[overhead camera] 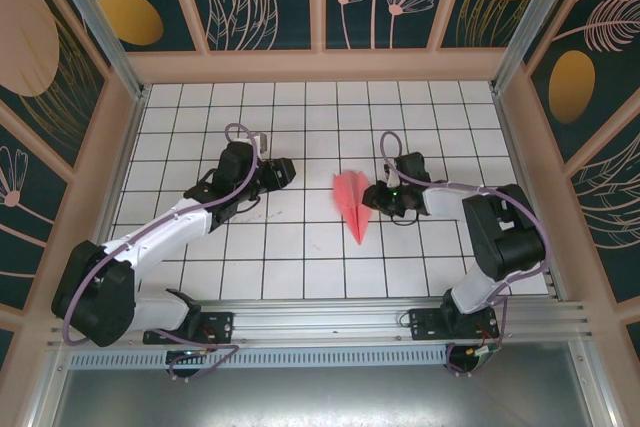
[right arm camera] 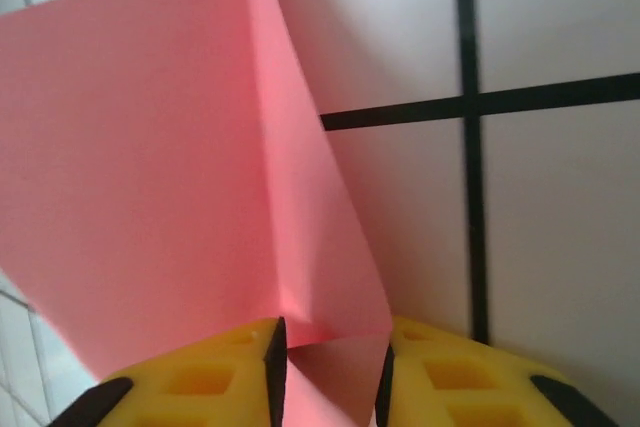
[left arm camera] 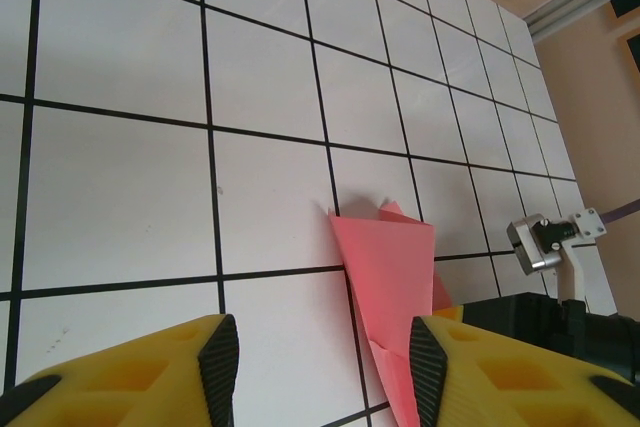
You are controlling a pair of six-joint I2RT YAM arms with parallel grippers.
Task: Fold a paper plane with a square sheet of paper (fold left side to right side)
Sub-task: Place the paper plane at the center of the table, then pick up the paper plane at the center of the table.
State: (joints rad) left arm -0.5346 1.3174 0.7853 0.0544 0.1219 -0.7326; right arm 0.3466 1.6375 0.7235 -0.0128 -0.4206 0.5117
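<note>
The paper plane is a narrow pink-red dart lying on the white grid table, its nose toward the near edge. My right gripper sits at the dart's right side. In the right wrist view its fingers stand a little apart, open, with a raised fold of the paper plane between them. My left gripper is about one tile to the left of the plane, open and holding nothing. In the left wrist view the paper plane lies ahead of the left gripper, partly behind its right finger.
The table is white tile with black grid lines. Peach-coloured walls and aluminium posts close it in at the back and sides. A metal rail runs along the near edge by the arm bases.
</note>
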